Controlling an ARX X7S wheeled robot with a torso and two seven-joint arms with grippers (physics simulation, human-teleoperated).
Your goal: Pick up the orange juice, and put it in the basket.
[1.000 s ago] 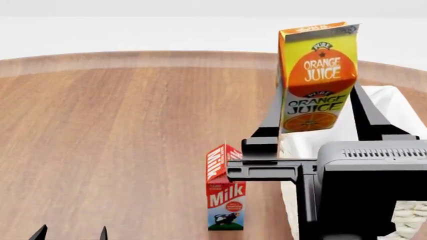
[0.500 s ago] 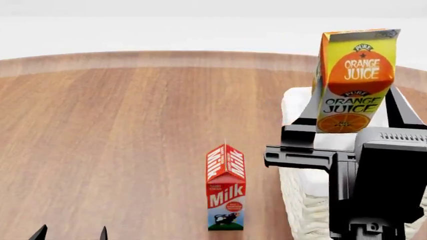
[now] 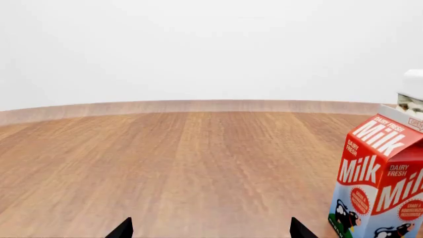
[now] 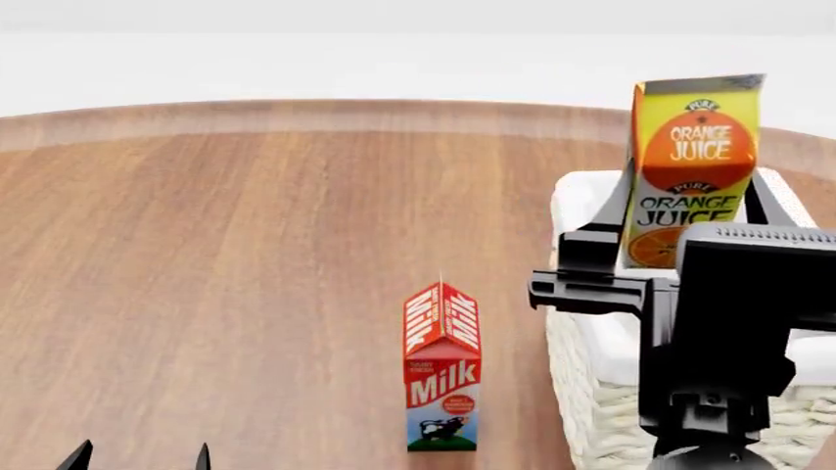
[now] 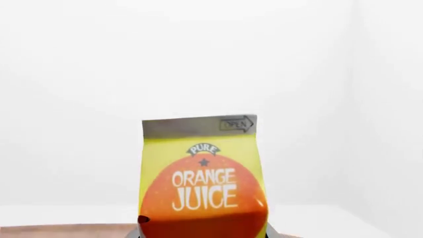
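The orange juice (image 4: 692, 166) is a tall yellow-and-orange carton held upright in my right gripper (image 4: 686, 230), which is shut on its lower part. It hangs over the cream wicker basket (image 4: 588, 392) at the right, above the white liner. In the right wrist view the carton (image 5: 201, 178) fills the lower middle; the jaws are hidden behind it. My left gripper (image 4: 141, 458) is open and empty low at the front left; its fingertips (image 3: 122, 229) show over bare wood.
A red-and-white Milk carton (image 4: 441, 367) stands upright on the round wooden table (image 4: 235, 255), just left of the basket. It also shows in the left wrist view (image 3: 380, 181). The table's far rim curves across the back.
My right arm has carried the orange juice to the right and somewhat lower, further over the basket. The left gripper and milk carton have not moved.
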